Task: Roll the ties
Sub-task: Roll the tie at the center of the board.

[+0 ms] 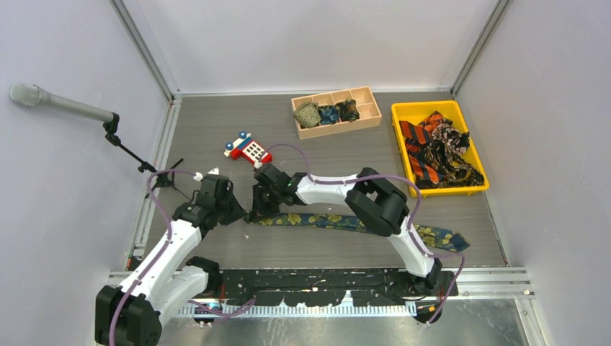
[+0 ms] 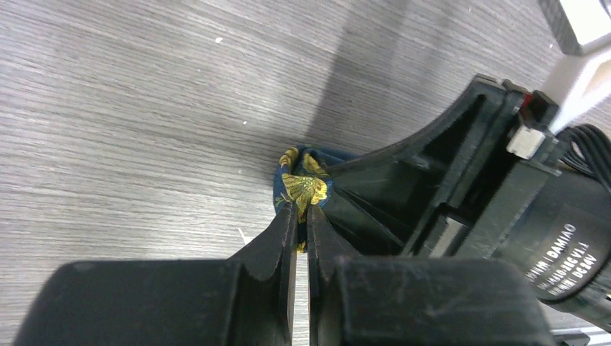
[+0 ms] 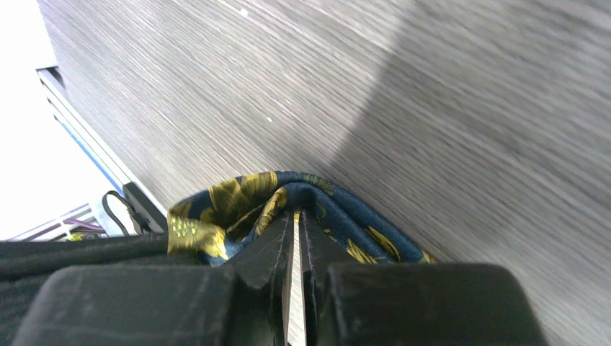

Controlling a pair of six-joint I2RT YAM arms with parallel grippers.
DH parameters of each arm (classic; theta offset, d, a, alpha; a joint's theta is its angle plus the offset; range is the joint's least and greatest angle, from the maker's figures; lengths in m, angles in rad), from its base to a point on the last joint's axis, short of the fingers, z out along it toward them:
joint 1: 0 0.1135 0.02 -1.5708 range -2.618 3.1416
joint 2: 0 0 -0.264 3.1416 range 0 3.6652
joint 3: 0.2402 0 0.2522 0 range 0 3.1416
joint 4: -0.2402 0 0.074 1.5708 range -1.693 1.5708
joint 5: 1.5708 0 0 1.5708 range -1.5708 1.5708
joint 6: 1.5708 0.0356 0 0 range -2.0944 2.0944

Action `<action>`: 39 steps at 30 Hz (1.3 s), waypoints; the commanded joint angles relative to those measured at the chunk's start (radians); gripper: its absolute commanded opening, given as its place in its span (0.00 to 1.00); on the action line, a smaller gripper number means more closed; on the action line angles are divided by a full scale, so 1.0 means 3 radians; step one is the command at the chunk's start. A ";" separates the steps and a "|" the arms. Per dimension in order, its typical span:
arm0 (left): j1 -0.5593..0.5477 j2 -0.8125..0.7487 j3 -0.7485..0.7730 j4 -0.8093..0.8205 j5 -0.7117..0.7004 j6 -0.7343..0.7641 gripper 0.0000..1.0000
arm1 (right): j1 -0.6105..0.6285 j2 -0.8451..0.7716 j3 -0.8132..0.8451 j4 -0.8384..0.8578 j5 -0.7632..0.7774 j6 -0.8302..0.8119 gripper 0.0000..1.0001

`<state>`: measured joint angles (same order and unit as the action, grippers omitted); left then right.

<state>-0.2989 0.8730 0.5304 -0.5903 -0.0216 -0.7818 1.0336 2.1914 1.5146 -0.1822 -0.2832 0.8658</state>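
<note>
Tie: a long navy fabric necktie with yellow-gold flowers (image 1: 324, 220) lay flat on the grey wood-grain tabletop (image 1: 209, 122), in front of the arm bases.
Long axis: ran left to right. The broader end pointed right and the narrow end left, between the two wrists.
Left pincer (image 2: 302, 213): clenched on the folded narrow tip.
Right pincer (image 3: 295, 216): clenched on the same end, just beside the left one, with cloth humped over its tips.
Reason for hold (judged): two grips close together at the narrow end suit starting the first turn. The rest lay flat, ready to wind in.
Stage (judged): early. Only a fold showed, no coil.
Farther out: three rolled ties (image 1: 328, 114) sat in a partitioned wooden tray (image 1: 371, 108). Loose ties (image 1: 436, 148) filled a yellow plastic bin (image 1: 403, 109).
</note>
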 commanded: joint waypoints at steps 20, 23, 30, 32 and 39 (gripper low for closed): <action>-0.0070 0.0229 0.0161 0.0134 -0.0099 0.0064 0.00 | -0.0208 -0.0935 -0.0450 -0.0267 -0.0100 -0.0265 0.13; -0.0081 0.0235 0.0170 0.0132 -0.0106 0.0065 0.00 | -0.0210 -0.1102 -0.0589 -0.0385 0.0066 -0.0325 0.13; -0.0107 0.0238 0.0170 0.0142 -0.0127 0.0065 0.00 | -0.0225 -0.1083 -0.0810 -0.0467 0.0328 -0.0403 0.13; -0.0113 0.0235 0.0173 0.0135 -0.0128 0.0060 0.00 | -0.0230 -0.1018 -0.0833 -0.0388 0.0347 -0.0397 0.13; -0.0129 0.0201 0.0179 0.0107 -0.0154 0.0060 0.00 | -0.0246 -0.0771 -0.0841 -0.0200 0.0410 -0.0406 0.13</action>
<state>-0.3317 0.9413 0.5533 -0.5766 -0.0494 -0.7765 0.9646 1.9415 1.2644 -0.2943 -0.1917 0.7609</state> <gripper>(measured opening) 0.075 0.129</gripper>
